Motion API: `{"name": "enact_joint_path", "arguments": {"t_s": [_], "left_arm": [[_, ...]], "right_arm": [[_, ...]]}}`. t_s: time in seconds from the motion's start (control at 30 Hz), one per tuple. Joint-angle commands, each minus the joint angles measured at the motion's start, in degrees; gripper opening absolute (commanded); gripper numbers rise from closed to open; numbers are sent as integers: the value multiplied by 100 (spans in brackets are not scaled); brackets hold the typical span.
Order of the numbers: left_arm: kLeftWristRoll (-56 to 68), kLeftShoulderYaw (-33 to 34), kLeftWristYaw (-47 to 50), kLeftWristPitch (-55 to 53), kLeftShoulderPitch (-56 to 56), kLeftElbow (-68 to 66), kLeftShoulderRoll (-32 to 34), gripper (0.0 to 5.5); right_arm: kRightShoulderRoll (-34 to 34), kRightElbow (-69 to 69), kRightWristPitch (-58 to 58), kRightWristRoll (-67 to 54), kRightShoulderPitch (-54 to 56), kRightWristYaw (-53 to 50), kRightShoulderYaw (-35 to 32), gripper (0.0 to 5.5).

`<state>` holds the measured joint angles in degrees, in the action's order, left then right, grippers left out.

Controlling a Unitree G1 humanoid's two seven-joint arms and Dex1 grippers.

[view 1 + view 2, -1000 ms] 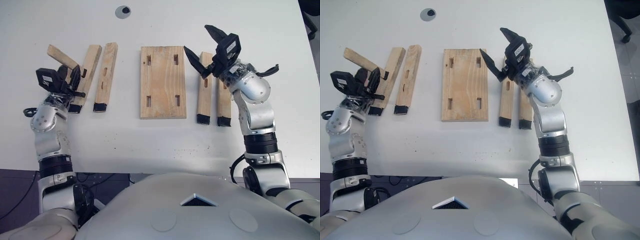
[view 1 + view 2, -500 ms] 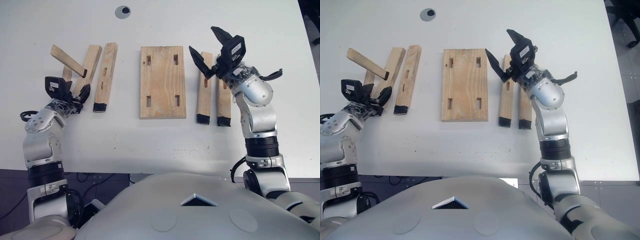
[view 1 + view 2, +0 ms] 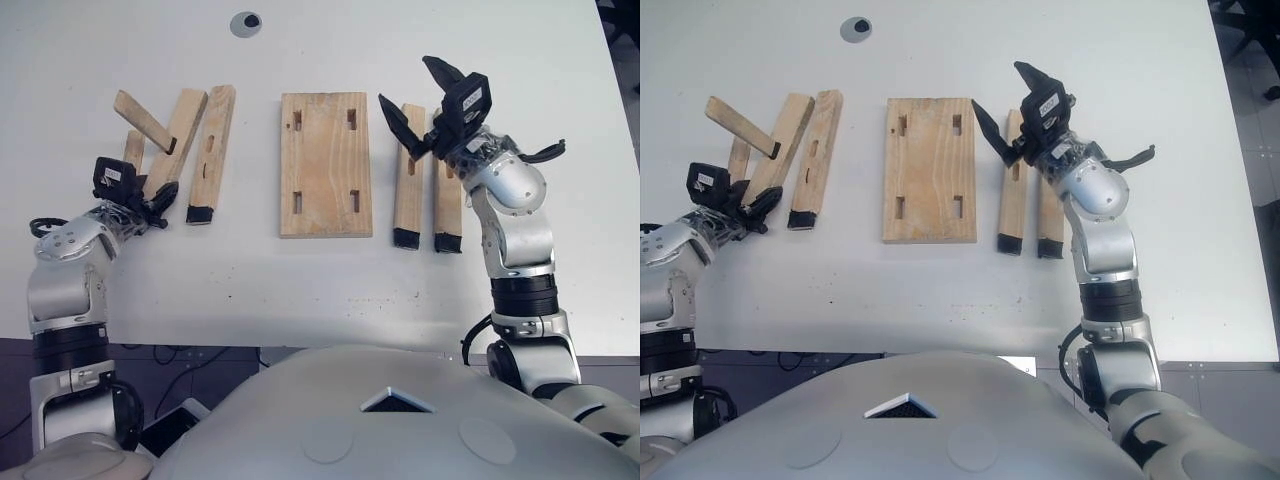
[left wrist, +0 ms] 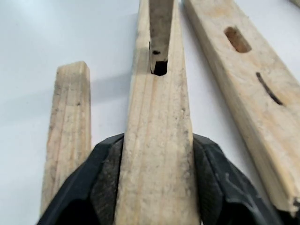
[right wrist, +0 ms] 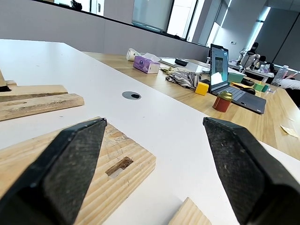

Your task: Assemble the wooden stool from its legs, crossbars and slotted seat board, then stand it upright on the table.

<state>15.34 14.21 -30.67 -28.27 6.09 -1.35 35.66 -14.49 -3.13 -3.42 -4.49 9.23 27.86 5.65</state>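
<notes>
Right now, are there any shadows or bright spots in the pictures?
Left wrist view: a soft grey shadow lies on the white table between the short wooden piece and the leg clamped by the left gripper. Right wrist view: the windows behind are bright; the open right gripper looks dark by contrast. Left eye view: even light, no glare.

The left gripper (image 4: 157, 187) is clamping a wooden leg (image 4: 157, 117) between its black fingers (image 4: 107, 183). Ahead of the gripper, a crossbar (image 4: 161, 18) is sitting in that leg's slot. A short wooden piece (image 4: 68, 112) is lying just outside one finger and a slotted leg (image 4: 243, 75) outside the other, both on the white bench (image 4: 42, 33).
</notes>
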Motion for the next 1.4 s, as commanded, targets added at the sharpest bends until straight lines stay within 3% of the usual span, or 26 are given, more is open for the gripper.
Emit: {"name": "enact_joint_path", "arguments": {"t_s": [0.03,0.2,0.27,0.4,0.5,0.6,0.87,1.4], "left_arm": [[763,617,-89,-333,-1026,277,82,199],[2763,720,-374,-2401,-2292,611,-277,199],[3406,549,-478,-3014,-2485,623,-600,199],[4536,403,-714,-3710,-2442,574,-1377,199],[4941,402,-714,-3750,-2503,552,-1751,199],[5071,299,-787,-3704,-2555,580,-1899,199],[5259,-83,-1072,-3582,-2358,867,-2026,199],[5345,-224,-994,-3594,-2434,762,-1900,198]], "right_arm": [[-112,-123,-116,2,159,-24,-81,379],[-193,45,-158,-99,533,143,-165,379],[-77,187,-614,-729,791,389,-424,379],[-104,220,-3862,-4235,1567,1437,-1348,379],[-300,842,-5363,-5606,1955,1809,-1722,379],[-107,1415,-5993,-6254,2213,1410,-2060,379],[605,1562,-6360,-6896,2353,188,-2399,379],[499,1357,-6462,-7025,2176,344,-2438,379]]}}
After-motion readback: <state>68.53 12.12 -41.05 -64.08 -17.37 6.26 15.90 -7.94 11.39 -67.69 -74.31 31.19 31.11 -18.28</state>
